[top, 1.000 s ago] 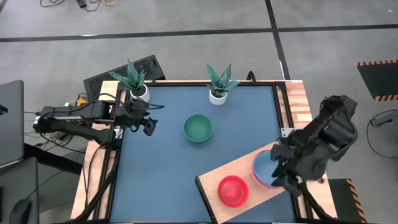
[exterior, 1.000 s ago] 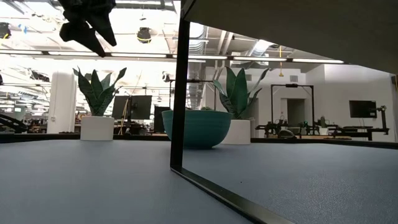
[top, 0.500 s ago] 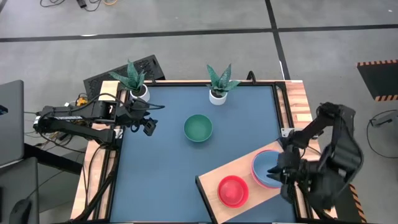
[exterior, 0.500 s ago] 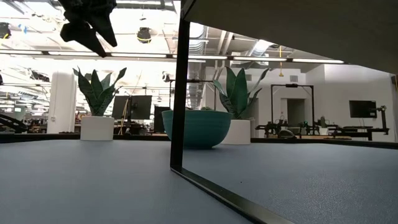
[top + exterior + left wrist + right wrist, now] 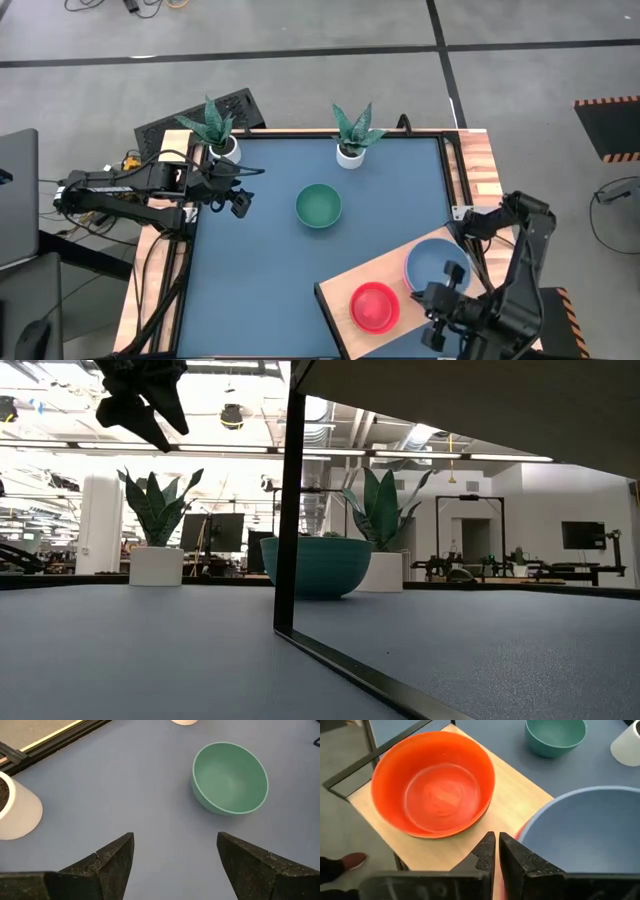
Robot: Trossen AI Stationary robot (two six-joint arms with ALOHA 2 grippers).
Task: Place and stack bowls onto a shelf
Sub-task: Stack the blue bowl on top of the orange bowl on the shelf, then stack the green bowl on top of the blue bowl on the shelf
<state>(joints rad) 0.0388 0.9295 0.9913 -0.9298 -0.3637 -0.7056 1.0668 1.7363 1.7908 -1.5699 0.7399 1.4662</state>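
While the right gripper hovers nearly shut and empty at the blue bowl's rim over the shelf, the red bowl and blue bowl sit side by side on it. Green bowl sits mid-worktop; left gripper waits open near the left plant, holding nothing.

The dark blue table top carries a green plastic bowl, two white plant pots, and a pale light-wood shelf board. On the board, beside the right gripper, rest a red bowl and a light blue bowl.
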